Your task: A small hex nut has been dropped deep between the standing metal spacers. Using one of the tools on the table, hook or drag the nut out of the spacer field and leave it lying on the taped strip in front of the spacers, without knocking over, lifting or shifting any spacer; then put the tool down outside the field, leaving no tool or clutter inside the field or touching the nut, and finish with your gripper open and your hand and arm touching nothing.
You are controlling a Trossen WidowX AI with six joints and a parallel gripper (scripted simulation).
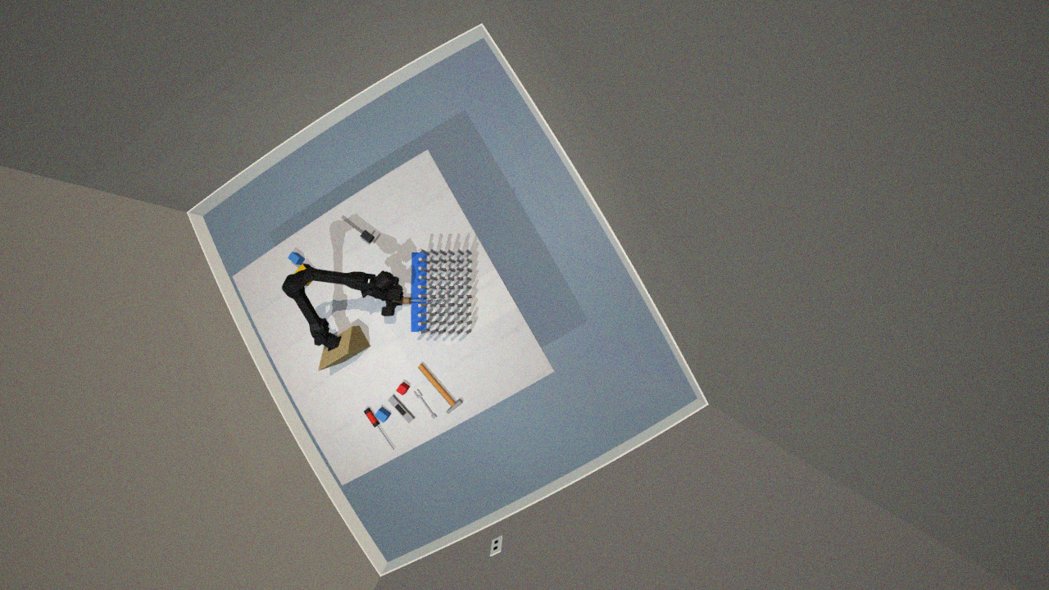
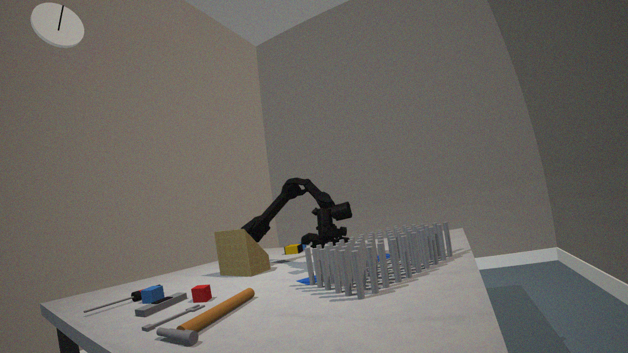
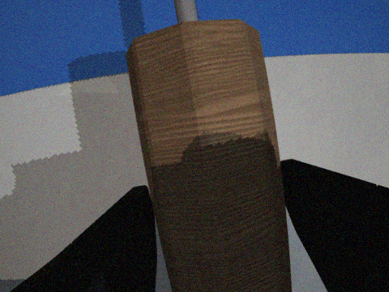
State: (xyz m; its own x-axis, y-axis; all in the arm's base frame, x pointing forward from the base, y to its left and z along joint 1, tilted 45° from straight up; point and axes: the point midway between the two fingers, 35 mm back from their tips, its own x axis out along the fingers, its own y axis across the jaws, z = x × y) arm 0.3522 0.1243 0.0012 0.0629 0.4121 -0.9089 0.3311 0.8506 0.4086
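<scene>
My gripper (image 3: 215, 187) (image 1: 398, 300) is shut on the wooden handle (image 3: 211, 97) (image 1: 406, 300) of a tool, low in front of the spacer field. The tool's thin metal shaft (image 3: 186, 10) runs forward from the handle over the blue taped strip (image 3: 324, 28) (image 1: 415, 319) (image 2: 305, 280) towards the field; its far end cannot be made out. The grey metal spacers (image 1: 448, 293) (image 2: 359, 274) stand upright in rows behind the strip. The hex nut cannot be made out in any view. The fingers are hidden behind the spacers in the exterior view.
A hammer (image 1: 438, 385) (image 2: 219, 309), a wrench (image 1: 425, 403), a grey bar (image 2: 162, 304), a screwdriver (image 1: 371, 417), a red cube (image 1: 402, 388) and a blue block (image 2: 152, 294) lie off one side. A dark-headed tool (image 1: 368, 236) lies on the other side. A tan wedge block (image 2: 234, 254) is by the arm's base.
</scene>
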